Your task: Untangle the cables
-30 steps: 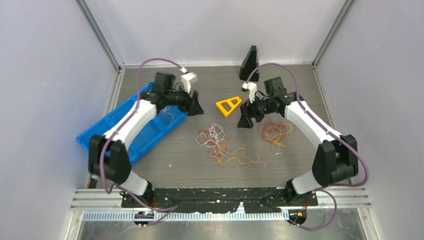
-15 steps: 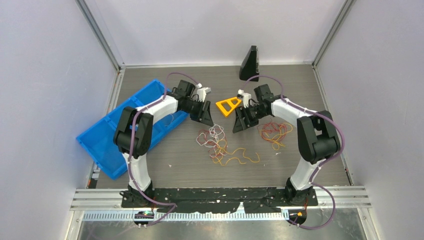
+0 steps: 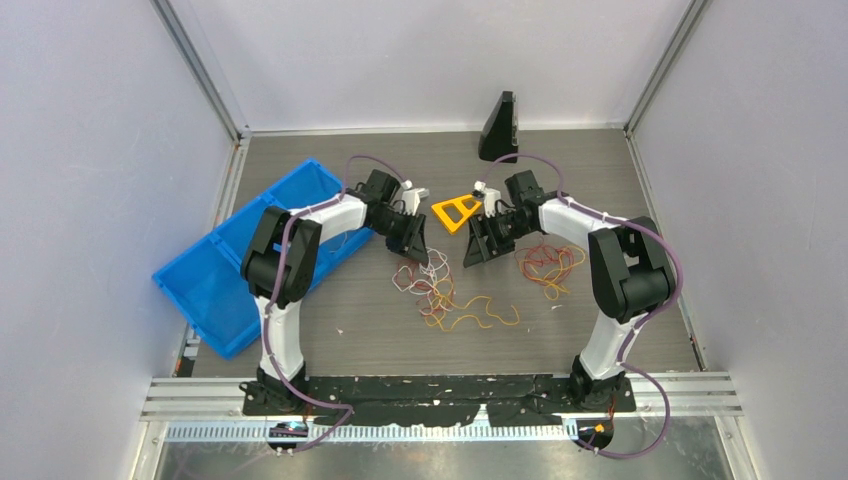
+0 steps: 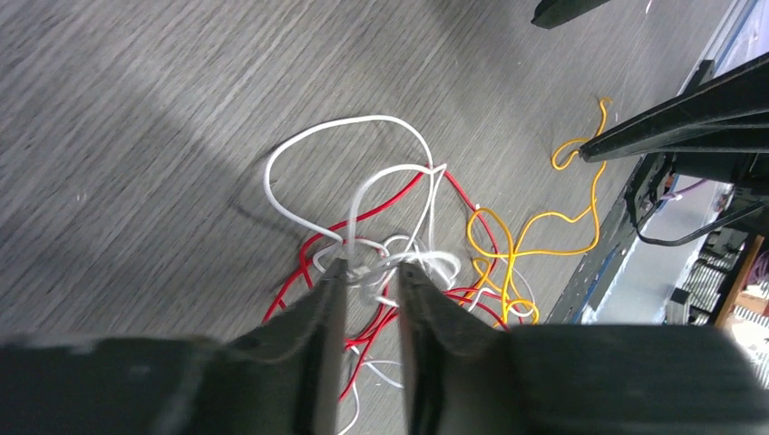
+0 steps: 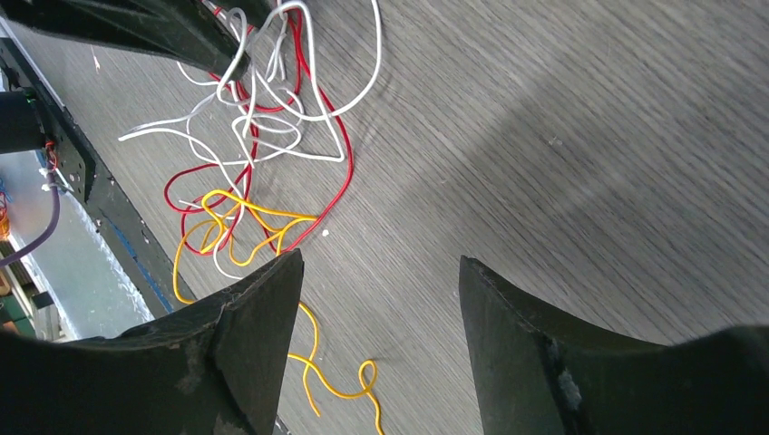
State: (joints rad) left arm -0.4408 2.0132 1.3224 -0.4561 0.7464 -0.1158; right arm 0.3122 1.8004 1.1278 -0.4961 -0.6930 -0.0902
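A tangle of white, red and yellow cables (image 3: pixel 440 290) lies mid-table. My left gripper (image 3: pixel 420 250) is down on its upper left edge. In the left wrist view the left gripper (image 4: pixel 372 267) stands narrowly open, with a white cable knot (image 4: pixel 381 263) between its tips and red cable (image 4: pixel 304 272) and yellow cable (image 4: pixel 521 231) around it. My right gripper (image 3: pixel 475 250) hovers just right of the tangle. The right wrist view shows that gripper (image 5: pixel 379 263) wide open and holding nothing, with the white cable loops (image 5: pixel 263 118) and a yellow cable end (image 5: pixel 335 381) ahead of it.
A second pile of red and yellow cables (image 3: pixel 548 265) lies under the right arm. An orange triangle (image 3: pixel 455 210) sits between the grippers, a black block (image 3: pixel 500 128) at the back, and a blue bin (image 3: pixel 225 265) on the left.
My left gripper came mostly straight down onto the tangle. My right gripper shifted a little left toward the tangle.
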